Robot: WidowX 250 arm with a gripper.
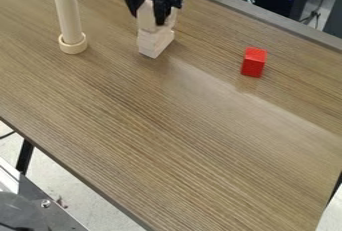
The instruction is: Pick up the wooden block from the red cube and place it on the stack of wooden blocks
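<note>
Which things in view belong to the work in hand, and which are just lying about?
Work in hand:
- black gripper, at the top of the pale stack
- pale block stack, standing on the table beneath the gripper

Lying about, as far as I can judge:
- red block, apart from the stack
- pale cylinder, upright, with a pale ring at its foot

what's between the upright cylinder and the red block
In the camera view, a stack of pale blocks stands between the upright cylinder and the red block, with the gripper at its top.
</note>
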